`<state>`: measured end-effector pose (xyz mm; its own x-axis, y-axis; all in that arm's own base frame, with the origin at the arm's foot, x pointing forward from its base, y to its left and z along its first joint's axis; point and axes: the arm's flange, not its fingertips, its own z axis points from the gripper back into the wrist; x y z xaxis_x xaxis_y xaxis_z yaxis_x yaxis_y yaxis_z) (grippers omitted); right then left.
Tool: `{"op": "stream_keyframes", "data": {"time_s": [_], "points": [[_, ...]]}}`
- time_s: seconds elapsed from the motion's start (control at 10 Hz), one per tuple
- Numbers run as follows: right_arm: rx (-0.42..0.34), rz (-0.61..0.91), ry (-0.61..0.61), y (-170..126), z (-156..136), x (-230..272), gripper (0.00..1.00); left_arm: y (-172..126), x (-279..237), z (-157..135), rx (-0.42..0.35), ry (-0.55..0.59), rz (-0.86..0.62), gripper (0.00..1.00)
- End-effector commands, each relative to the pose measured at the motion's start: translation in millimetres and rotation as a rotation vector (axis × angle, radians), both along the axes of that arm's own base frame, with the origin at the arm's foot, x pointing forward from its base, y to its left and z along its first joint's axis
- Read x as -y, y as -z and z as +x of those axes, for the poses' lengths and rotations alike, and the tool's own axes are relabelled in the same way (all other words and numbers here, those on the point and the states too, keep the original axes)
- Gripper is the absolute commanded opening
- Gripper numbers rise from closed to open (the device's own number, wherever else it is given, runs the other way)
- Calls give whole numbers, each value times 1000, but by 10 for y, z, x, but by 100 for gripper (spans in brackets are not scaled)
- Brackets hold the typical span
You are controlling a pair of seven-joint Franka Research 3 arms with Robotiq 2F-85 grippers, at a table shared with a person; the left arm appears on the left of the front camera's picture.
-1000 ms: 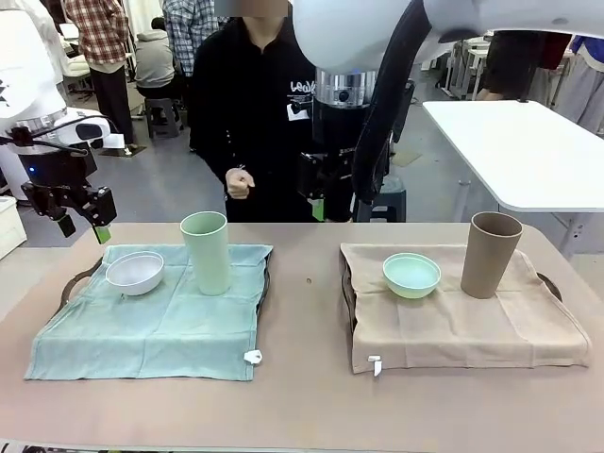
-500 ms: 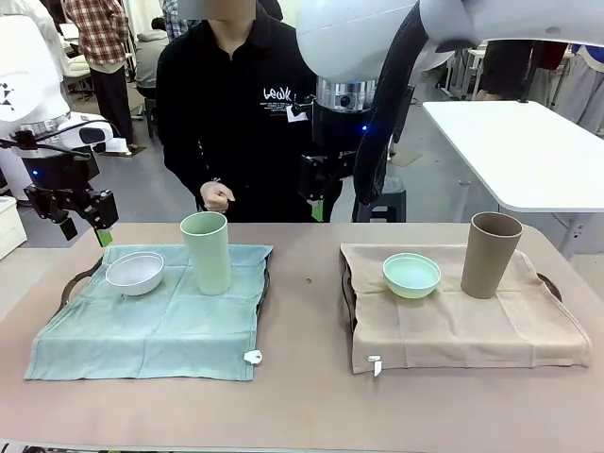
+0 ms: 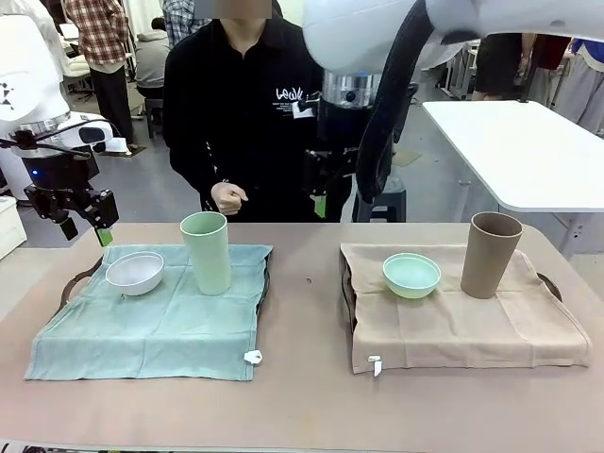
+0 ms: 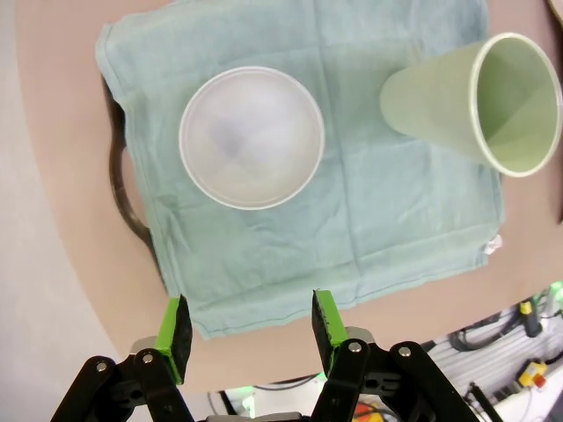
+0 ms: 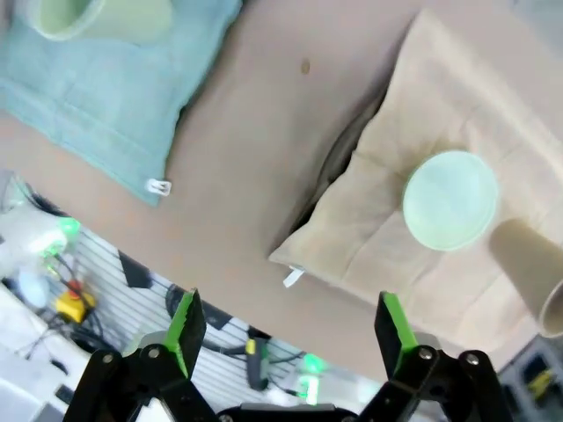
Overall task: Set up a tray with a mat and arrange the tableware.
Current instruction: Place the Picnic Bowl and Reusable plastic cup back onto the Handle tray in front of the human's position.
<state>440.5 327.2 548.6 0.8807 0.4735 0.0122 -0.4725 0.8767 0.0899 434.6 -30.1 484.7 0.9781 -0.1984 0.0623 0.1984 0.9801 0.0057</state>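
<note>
Left hand (image 3: 83,219) hangs above the worktop's (image 3: 302,406) left far corner, just outside the green mat (image 3: 151,321), pointing down; its green pads (image 4: 179,327) stand partly apart with nothing between them. In the left wrist view it looks straight down at the white bowl (image 4: 252,138) and the mint green cup (image 4: 479,105).

Right arm comes in high from the picture's right and bends down in front of the person. Right hand (image 5: 288,332) is spread wide and empty, well above the worktop (its wrist view looks down on the gap between the two mats).

White bowl (image 3: 134,272) sits on the green mat's far left corner; mint green cup (image 3: 206,252) stands upright just beside it to the right, apart from it. A dark tray handle (image 3: 80,280) shows under the mat's left edge.

On the beige mat (image 3: 462,326), mint green bowl (image 3: 411,275) lies at far left; taupe cup (image 3: 490,254) stands upright to its right, near but apart.

Person's hand (image 3: 227,197) is loosely fisted at the far edge, behind the green cup.
</note>
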Motion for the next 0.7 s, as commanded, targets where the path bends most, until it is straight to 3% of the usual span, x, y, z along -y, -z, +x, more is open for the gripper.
{"op": "stream_keyframes", "data": {"time_s": [0.0, 0.1, 0.3, 0.4, 0.5, 0.6], "points": [[-19, 136, 306, -151, -240, 1012, 100, -205, -155, -85, -16, -2, -233, 72], [20, 192, 453, -314, -498, 1562, 100, -303, -299, -182, -25, -38, -378, 72], [22, 200, 668, -499, -979, 2310, 100, -527, -544, -292, -33, -13, -618, 72], [56, 120, 726, -474, -1078, 2336, 100, -579, -616, -361, -3, 6, -533, 72], [-6, 226, 555, -566, -637, 2187, 100, -435, -424, -258, -10, -35, -485, 72], [30, 211, 650, -600, -928, 2512, 100, -551, -556, -346, -6, -23, -544, 72]]}}
